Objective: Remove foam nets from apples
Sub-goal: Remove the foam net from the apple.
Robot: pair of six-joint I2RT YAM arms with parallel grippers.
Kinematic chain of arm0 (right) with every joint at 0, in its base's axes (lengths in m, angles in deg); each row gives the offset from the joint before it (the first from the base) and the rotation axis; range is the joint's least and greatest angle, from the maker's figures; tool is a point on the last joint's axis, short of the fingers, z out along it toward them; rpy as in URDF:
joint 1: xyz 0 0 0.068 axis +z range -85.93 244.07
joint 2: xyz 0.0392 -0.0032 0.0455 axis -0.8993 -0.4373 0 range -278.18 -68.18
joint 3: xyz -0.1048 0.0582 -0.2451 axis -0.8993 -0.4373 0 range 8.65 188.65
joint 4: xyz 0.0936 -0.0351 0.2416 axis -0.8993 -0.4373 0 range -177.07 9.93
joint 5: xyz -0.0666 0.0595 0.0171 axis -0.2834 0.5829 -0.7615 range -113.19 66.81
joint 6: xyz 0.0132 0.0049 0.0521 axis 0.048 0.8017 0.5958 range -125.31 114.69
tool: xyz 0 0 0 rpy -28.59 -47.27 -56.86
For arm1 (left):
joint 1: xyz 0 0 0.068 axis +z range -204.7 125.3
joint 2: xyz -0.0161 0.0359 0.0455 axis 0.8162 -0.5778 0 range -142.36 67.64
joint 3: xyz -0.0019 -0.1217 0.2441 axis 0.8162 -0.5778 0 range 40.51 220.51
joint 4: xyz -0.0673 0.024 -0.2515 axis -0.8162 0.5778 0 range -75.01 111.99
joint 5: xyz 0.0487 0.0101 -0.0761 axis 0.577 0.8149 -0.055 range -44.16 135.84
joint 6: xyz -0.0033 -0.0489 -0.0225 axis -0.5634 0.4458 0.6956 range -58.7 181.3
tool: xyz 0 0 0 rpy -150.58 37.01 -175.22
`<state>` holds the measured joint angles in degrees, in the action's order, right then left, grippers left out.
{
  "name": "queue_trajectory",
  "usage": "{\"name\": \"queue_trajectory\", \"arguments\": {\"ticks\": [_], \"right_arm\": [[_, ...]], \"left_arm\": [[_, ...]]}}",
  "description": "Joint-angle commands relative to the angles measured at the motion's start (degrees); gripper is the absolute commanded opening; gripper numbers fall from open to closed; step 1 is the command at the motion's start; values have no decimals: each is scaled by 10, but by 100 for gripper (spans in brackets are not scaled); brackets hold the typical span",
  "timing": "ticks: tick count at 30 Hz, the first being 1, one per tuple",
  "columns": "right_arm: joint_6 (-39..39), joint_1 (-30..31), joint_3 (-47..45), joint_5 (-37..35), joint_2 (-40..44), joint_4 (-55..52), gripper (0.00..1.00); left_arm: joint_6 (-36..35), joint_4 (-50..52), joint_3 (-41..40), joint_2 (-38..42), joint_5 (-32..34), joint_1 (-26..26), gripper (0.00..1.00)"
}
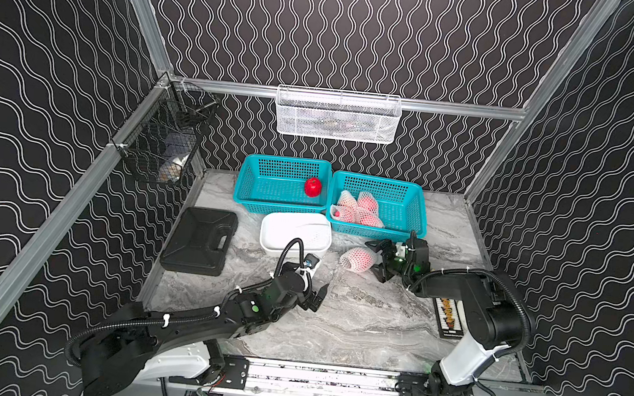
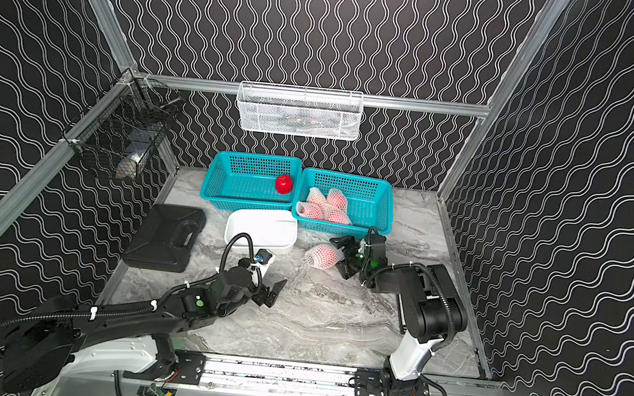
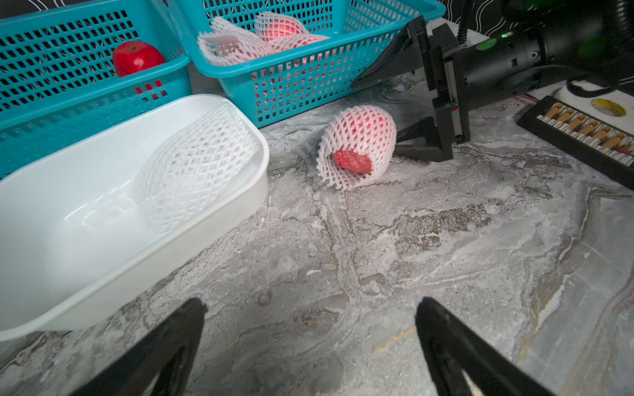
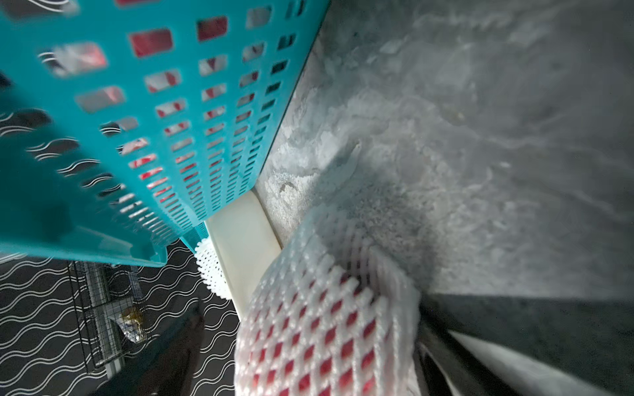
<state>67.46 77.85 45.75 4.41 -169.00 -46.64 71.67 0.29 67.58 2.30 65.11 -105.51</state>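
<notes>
Netted apple (image 4: 326,336) blurred, cut off at the right wrist view's edge (wire basket (image 1: 387,128) contents indistinct)

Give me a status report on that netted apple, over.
Left claw open, empty. Right claw open, straddling netted apple on table. Net still on. Teal basket close behind.

Teal basket (image 1: 266,170) & 2nd teal basket (image 1: 405,209) side by side, mid frame. White tub (image 1: 266,237) just below. Black case (image 1: 200,241) to its L. White wire basket (image 1: 337,115) up top; black wire basket (image 1: 162,144) upper L.
</notes>
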Motion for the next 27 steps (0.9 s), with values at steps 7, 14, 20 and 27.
{"name": "queue_trajectory", "arguments": {"ticks": [7,14,20,27], "right_arm": [[-91,9,13,-35,23,-54,76],[-189,25,23,-28,36,-79,65],[-204,32,33,-24,15,-87,70],[-254,57,55,-45,34,-105,63]], "left_arm": [[-1,10,8,2,7,1,100],[-2,2,9,-8,7,1,100],[-4,6,15,-12,3,1,100],[-6,9,15,-10,3,1,100]]}}
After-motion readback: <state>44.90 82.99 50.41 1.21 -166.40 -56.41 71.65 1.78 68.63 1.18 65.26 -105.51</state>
